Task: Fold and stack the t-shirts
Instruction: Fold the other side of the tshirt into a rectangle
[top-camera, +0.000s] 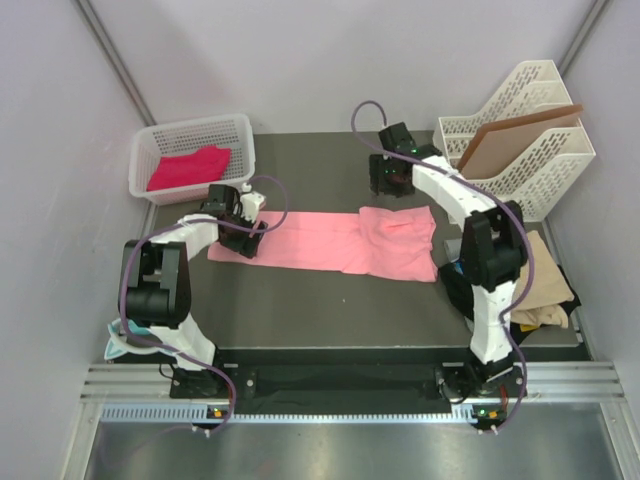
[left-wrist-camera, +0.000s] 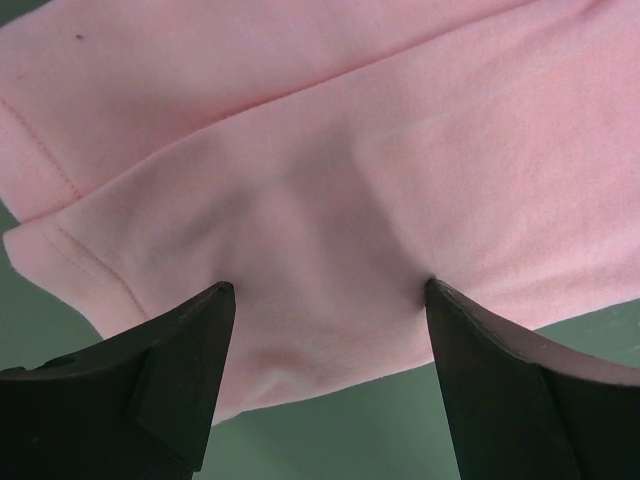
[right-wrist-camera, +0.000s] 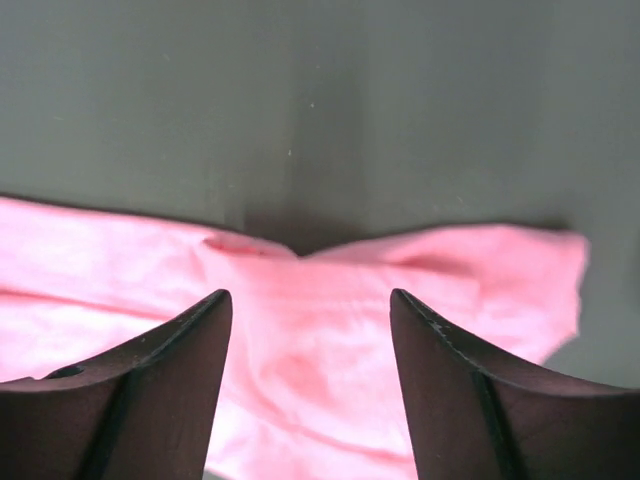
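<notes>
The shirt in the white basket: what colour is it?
Magenta-pink shirt, clearest in the top external view.

Pretty sure I'm driving in a lab test booth: plain pale walls boxed around the dark table, a metal rail along the table's near edge, and a white basket and file racks on its far corners.

Soft matt cloth salmon t-shirt, white basket probably plastic lattice
</notes>
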